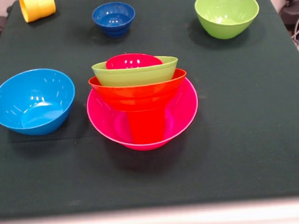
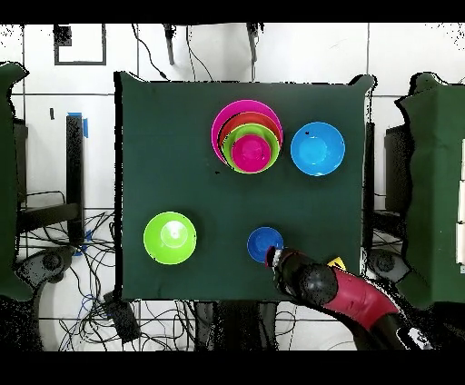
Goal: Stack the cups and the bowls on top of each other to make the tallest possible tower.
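Observation:
The tower (image 1: 141, 100) stands mid-table: a large pink bowl (image 1: 183, 115) as base, a red cup (image 1: 146, 126) inside it, then an orange bowl (image 1: 138, 92), a lime green bowl (image 1: 135, 73) and a small red bowl (image 1: 133, 61) on top. It also shows in the overhead view (image 2: 247, 136). Loose on the table are a light blue bowl (image 1: 32, 101), a small dark blue bowl (image 1: 113, 18), a second lime green bowl (image 1: 226, 13) and a yellow cup (image 1: 37, 7) on its side. My gripper (image 2: 275, 258) shows clearly only in the overhead view, beside the dark blue bowl (image 2: 264, 243).
The table has a dark green cloth (image 1: 254, 135). My arm (image 2: 350, 300) reaches in over the table's corner by the robot and covers most of the yellow cup there. Cables lie on the floor around the table.

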Controlling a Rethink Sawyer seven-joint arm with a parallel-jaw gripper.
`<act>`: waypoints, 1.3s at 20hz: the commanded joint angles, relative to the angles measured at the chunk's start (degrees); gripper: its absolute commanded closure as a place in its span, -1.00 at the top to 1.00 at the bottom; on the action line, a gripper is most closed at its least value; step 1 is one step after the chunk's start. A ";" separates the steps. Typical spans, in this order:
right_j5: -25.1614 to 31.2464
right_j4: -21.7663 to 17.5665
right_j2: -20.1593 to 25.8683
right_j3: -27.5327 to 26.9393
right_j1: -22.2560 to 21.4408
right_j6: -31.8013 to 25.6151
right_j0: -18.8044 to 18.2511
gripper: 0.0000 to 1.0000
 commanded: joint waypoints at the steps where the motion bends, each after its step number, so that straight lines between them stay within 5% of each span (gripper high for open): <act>1: -6.52 -1.23 5.56 2.52 5.14 7.27 0.92 1.00; 26: -16.62 -4.06 1.53 -0.55 13.12 7.13 4.10 1.00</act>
